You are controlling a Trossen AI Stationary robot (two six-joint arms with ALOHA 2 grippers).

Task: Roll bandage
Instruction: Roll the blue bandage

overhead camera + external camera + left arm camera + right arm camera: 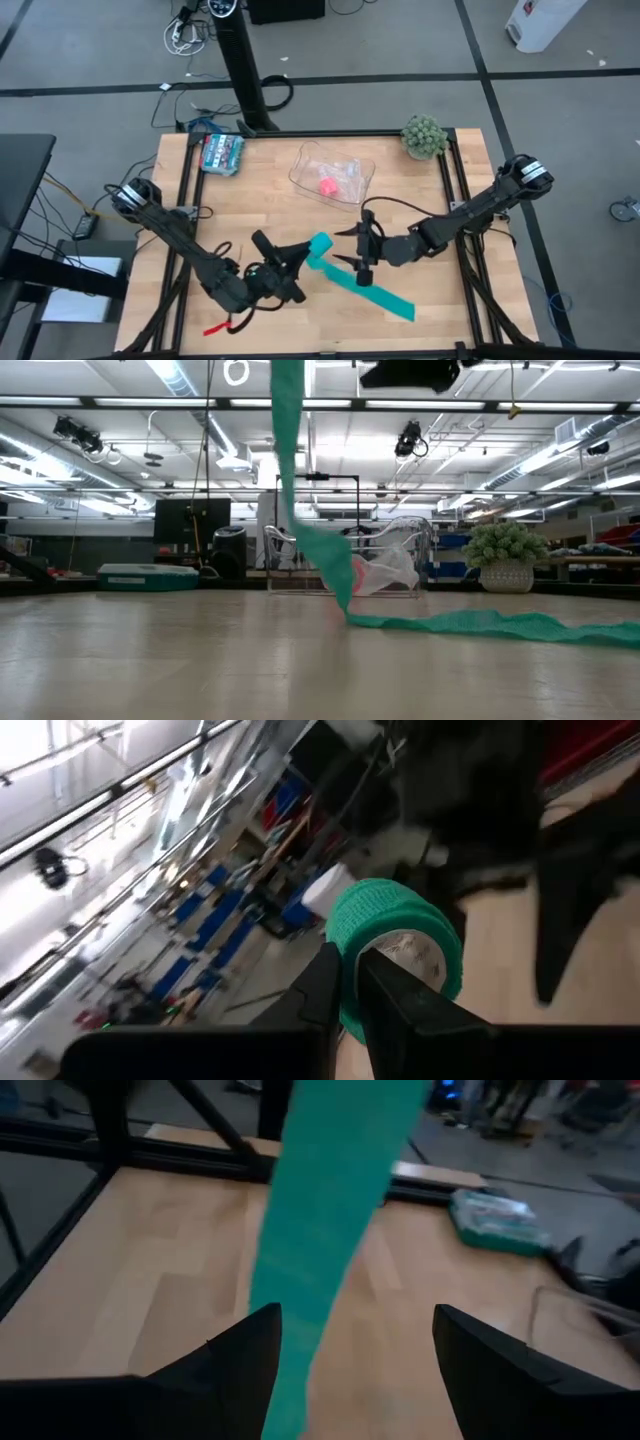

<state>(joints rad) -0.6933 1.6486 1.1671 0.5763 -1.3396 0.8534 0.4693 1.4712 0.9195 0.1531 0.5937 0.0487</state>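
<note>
Holding the rolled end of the bandage (395,945), the left gripper (345,985) has its fingers pinched on the roll's rim — one finger looks tucked into the core, the other outside (left wrist view only, so not certain). The loose tail runs from there down to the table (270,190) and trails flat toward the near right corner. The right gripper (355,1345) sits w/ fingers spread wide, the strip passing in front of their tips but closer to one finger, nothing clamped.

Risks, as I judge them:
- The tail isn't centred btwn the right fingers — if they close as is, they could catch only an edge and the band would fold or wind on skewed.
- With no tension from the right side, more turns would go on slack, giving a loose, coning roll.
- The left grip is a thin pinch on soft fabric; a tug on the tail could pull the roll off the fingers or unwind a turn.
- The strip hanging btwn the two grippers looks twisted in the low view, which could get wound in.
</note>
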